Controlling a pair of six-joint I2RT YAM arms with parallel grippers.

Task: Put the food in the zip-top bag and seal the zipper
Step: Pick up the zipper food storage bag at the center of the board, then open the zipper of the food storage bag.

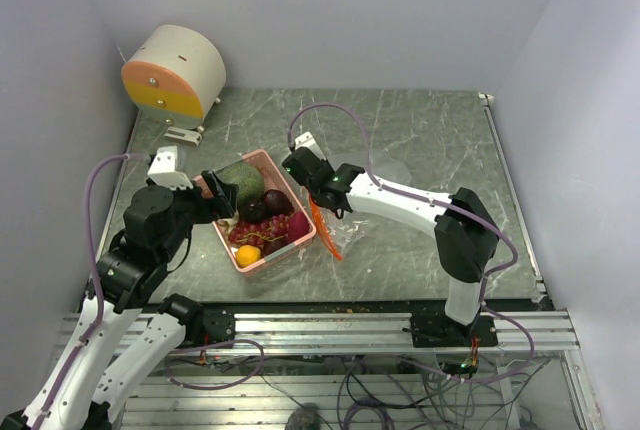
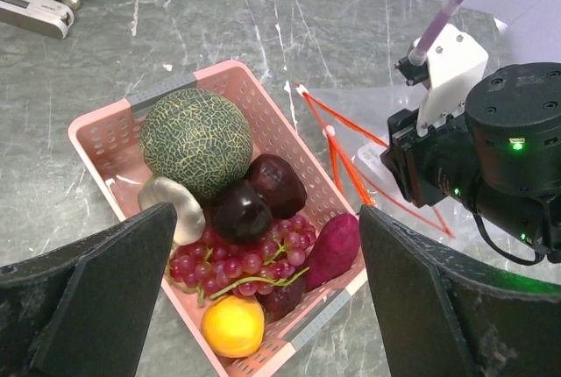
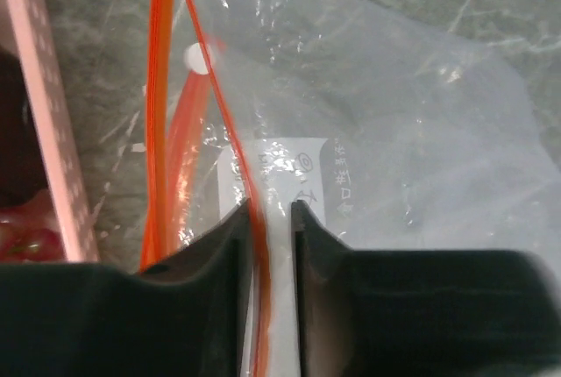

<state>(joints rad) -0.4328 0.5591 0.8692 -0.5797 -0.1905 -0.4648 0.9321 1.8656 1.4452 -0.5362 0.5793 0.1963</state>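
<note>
Looking down on the grey marbled bench (image 1: 430, 130), plain white walls are closing it in on the left, back and right, and a metal rail (image 1: 340, 325) is running along the near edge. Most of the open room is lying to the right and toward the back. A round white drum with orange and yellow bands (image 1: 175, 75) is sitting in the back left corner.

The crinkly clear zip-top bag (image 3: 394, 131) is lying flat on the bench just right of the pink lattice plastic basket (image 2: 105, 140). Its thin orange-red zipper strip (image 3: 162, 88) is running alongside the basket's wall.

The right pincer (image 3: 270, 219) is sitting right at the bag's mouth. Its fingers are nearly together with a line of the zipper passing between them, but I can't tell if it's actually biting. The left pincer (image 2: 267, 250) is hanging wide apart over the basket.

All the food is sitting in the basket:
- a netted green melon (image 2: 197, 140)
- three glossy dark purple plums (image 2: 276, 184)
- a bunch of small red grapes (image 2: 237, 263)
- a smooth orange-yellow fruit (image 2: 232, 324)
- a magenta piece (image 2: 333, 250)
- a whitish bulb (image 2: 171, 206)
</note>
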